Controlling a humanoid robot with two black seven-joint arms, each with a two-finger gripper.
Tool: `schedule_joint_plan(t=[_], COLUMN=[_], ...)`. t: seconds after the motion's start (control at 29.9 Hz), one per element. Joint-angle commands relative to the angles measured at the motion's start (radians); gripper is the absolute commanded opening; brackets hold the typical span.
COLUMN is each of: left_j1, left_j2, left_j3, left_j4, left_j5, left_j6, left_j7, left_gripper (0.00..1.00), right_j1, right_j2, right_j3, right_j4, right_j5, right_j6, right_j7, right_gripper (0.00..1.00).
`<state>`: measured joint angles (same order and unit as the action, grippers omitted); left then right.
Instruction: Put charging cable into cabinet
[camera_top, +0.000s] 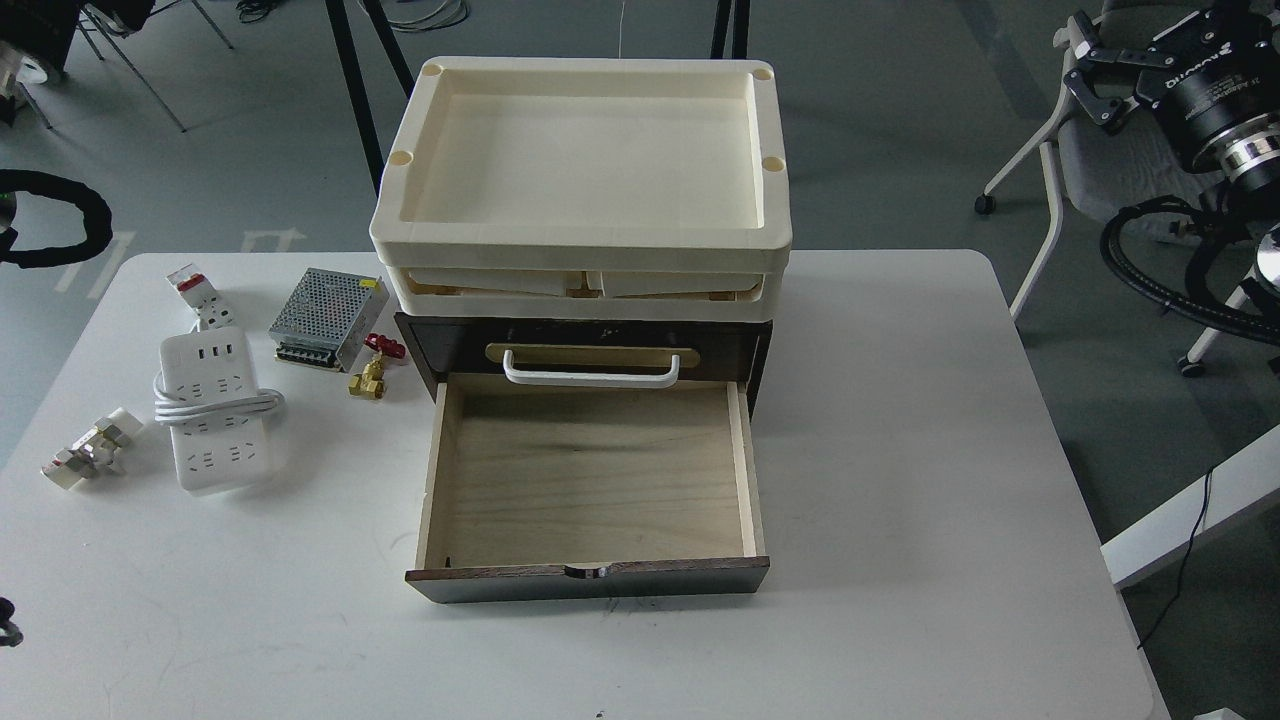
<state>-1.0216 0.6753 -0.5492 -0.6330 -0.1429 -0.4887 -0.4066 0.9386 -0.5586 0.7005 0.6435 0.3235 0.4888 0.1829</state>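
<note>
White charging cable (213, 412) lies lengthwise toward me, untouched; right claw (1100, 75) spread, left unseen.

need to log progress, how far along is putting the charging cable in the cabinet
Done: the cabinet has its lower drawer pulled open and empty. In hand: nothing; the right gripper is raised off to the side holding nothing, and the left gripper is out of view. Left: the charging cable lies on the table left of the cabinet, to be picked up and placed inside.
</note>
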Motion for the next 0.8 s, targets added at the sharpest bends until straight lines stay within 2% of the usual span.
schedule_joint_plan(t=[0.0, 0.1, 0.17, 0.3, 0.4, 0.57, 0.67, 0.77], left_j1=[0.015, 0.026, 0.055, 0.146, 0.150, 0.135, 0.138, 0.153], left_j2=[-0.016, -0.030, -0.019, -0.052, -0.141, -0.161, -0.134, 0.005], left_j3=[0.000, -0.006, -0.020, -0.090, -0.130, -0.188, -0.254, -0.253], left_j4=[0.003, 0.004, 0.015, 0.153, 0.174, 0.164, 0.043, -0.162], left_j5=[0.003, -0.004, -0.029, -0.125, -0.133, -0.135, -0.135, -0.127], left_j6=[0.000, 0.000, 0.000, 0.000, 0.000, 0.000, 0.000, 0.000], left_j7=[-0.011, -0.041, -0.082, -0.082, -0.082, -0.082, -0.082, -0.082], left_gripper=[1.00, 1.00, 1.00, 1.00, 1.00, 1.00, 1.00, 1.00], right_j1=[-0.001, -0.004, -0.004, -0.001, -0.004, -0.029, -0.031, -0.037], right_j2=[0.002, -0.012, -0.015, -0.026, -0.043, -0.046, -0.046, -0.047], right_j3=[0.020, 0.089, 0.132, 0.152, 0.145, 0.143, 0.143, 0.148], right_j4=[0.002, 0.018, 0.021, 0.022, 0.025, 0.045, 0.045, 0.044], right_j5=[0.002, 0.005, 0.008, 0.008, 0.008, 0.008, 0.008, 0.006], right_j6=[0.000, 0.000, 0.000, 0.000, 0.000, 0.000, 0.000, 0.000], right_j7=[0.000, -0.003, -0.008, -0.011, -0.011, -0.011, -0.011, -0.011], right_gripper=[1.00, 1.00, 1.00, 1.00, 1.00, 1.00, 1.00, 1.00])
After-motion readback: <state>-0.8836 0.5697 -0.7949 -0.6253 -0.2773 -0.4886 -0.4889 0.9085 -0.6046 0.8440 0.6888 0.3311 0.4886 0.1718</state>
